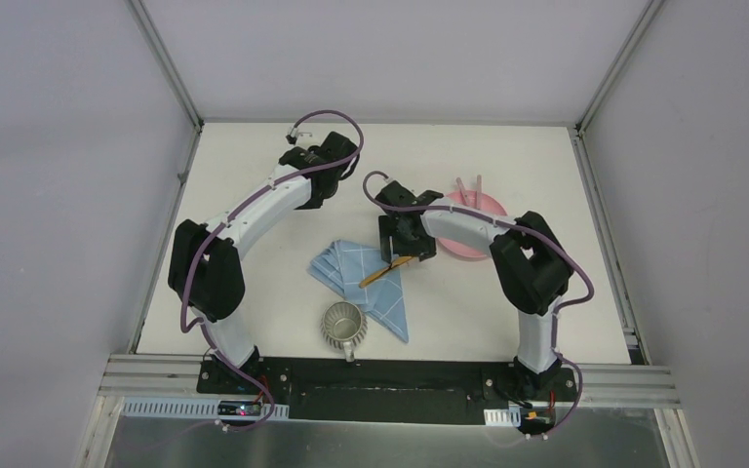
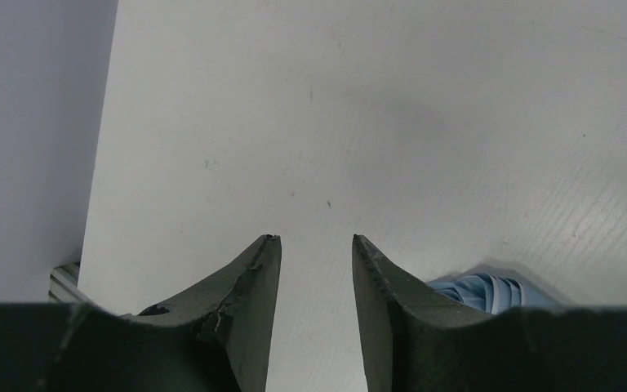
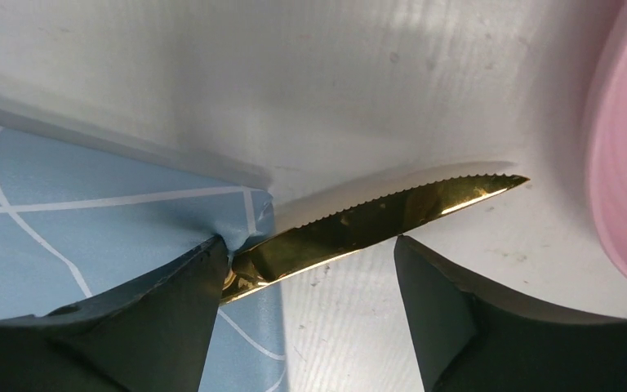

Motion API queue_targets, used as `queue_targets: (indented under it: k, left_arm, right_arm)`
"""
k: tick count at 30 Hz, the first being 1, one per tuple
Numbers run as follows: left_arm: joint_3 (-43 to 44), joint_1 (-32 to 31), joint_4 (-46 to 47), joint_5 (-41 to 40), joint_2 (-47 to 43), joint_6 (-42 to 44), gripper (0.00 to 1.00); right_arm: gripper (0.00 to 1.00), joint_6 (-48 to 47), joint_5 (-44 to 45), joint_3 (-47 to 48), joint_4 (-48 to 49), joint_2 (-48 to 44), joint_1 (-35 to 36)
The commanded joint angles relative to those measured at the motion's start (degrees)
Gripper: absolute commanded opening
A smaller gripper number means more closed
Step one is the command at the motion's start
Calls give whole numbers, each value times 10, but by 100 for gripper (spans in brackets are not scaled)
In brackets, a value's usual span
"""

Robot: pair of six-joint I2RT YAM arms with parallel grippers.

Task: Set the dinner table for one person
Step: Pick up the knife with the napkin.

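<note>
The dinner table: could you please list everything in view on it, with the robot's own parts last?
dinner table: one, off-white, under everything, metal rails along its edges
cloth: one, light blue with white lines, rumpled, table centre
knife: one, gold, serrated, handle end on the cloth's right edge, tip toward the plate
mug: one, silver-grey, near edge, in front of the cloth
plate: one, pink, right of centre, partly under the right arm
thin sticks: two, pink, at the plate's far rim; kind unclear
left gripper: one, black, open, empty, over bare table at far left
right gripper: one, black, open, astride the knife blade
</note>
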Motion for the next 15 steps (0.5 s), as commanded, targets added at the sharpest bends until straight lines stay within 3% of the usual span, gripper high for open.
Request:
queue_targets:
  k: [1, 9, 15]
  left_arm:
    - [-10, -3, -5, -26, -17, -2, 39]
    - [-15, -3, -2, -27, -21, -10, 39]
    - [-18, -3, 1, -35, -11, -11, 39]
  right_arm:
    - [79, 18, -15, 22, 48, 38, 14]
    - [78, 12, -13, 67, 38, 68, 16]
    - [63, -5, 9, 121, 28, 114, 12]
